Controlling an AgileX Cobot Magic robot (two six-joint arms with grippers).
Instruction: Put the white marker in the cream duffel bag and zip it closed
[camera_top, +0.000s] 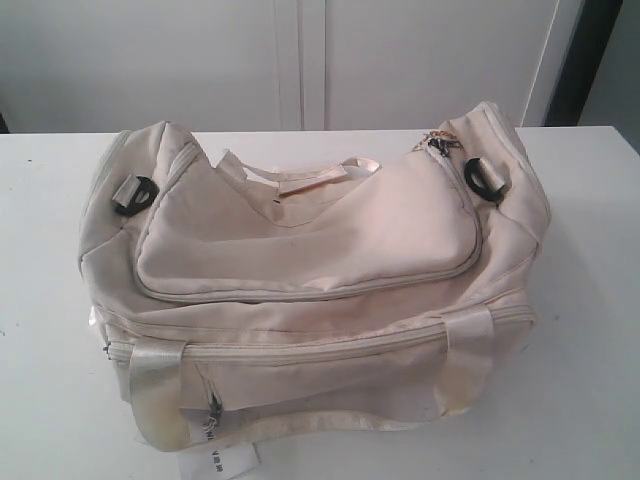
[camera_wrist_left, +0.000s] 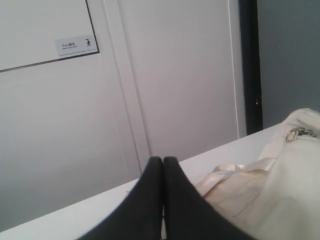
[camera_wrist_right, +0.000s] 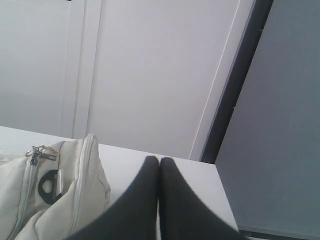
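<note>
cream duffel bag (camera_top: 310, 280) is seen in the exterior view set lengthwise across the middle of the white desk (camera_top: 40, 250). its curved-zip top flap (camera_top: 300, 250) lies flat, and the zip looks closed along the part that shows. a zip pull (camera_top: 437, 145) is seen at the bag's right end, just beside the right black strap ring (camera_top: 485, 180). a second black ring (camera_top: 133, 195) is fixed at the left end. one satin webbing handle (camera_top: 300, 178) is draped over the top near the desk's far edge, and the front handle's straps (camera_top: 158, 385) are stitched down the front face. a paper tag (camera_top: 220, 462) with printed text lies on the desk, touching the bag's lower front. neither gripper is caught in this view.

in the left wrist view, the left gripper (camera_wrist_left: 163, 159) is shown with its two black fingers (camera_wrist_left: 145, 200) pressed together and nothing between them. it is held above the desk (camera_wrist_left: 100, 210), apart from the bag (camera_wrist_left: 285, 190). the satin handle (camera_wrist_left: 240, 170) and the metal zip pull (camera_wrist_left: 297, 133) can be made out. a small sign (camera_wrist_left: 76, 45) is fixed to the white wall behind.

in the right wrist view, the right gripper (camera_wrist_right: 159, 160) is likewise shown with its fingers (camera_wrist_right: 175, 200) pressed together and nothing held. it is near the bag's end (camera_wrist_right: 30, 200) without touching it. the black ring (camera_wrist_right: 47, 184) and the zip pull (camera_wrist_right: 40, 151) are seen on that end, with the desk's far edge (camera_wrist_right: 125, 160) beyond.
</note>
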